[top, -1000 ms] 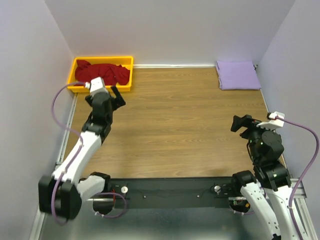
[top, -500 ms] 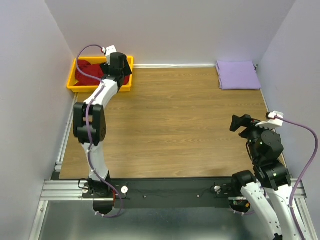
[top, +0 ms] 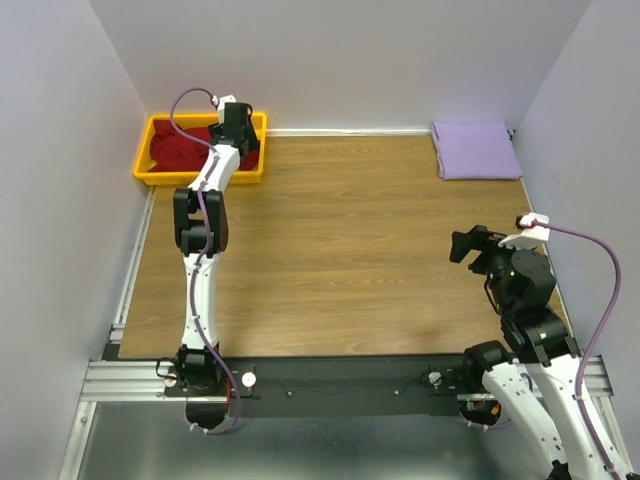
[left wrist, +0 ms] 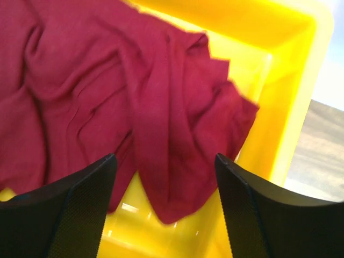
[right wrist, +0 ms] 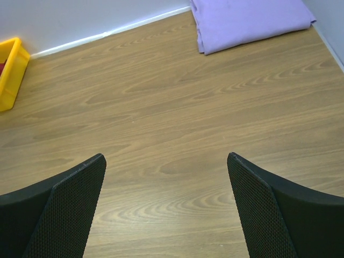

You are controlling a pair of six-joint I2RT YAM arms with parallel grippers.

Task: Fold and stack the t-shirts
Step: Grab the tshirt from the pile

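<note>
Red t-shirt (left wrist: 107, 91) lies crumpled in the yellow tray (top: 160, 178), far-left table (top: 350, 250) corner; lavender t-shirt (top: 476, 150) folded far-right. Left claw (left wrist: 164, 157), over the tray, and right claw (right wrist: 165, 156) both gape empty.

Bright, even light; left-wrist view slightly blurred.

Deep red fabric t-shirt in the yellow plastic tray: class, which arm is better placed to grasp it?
Left: the left gripper, open, hangs over the red t-shirt in the tray; the right gripper faces bare table.
</note>
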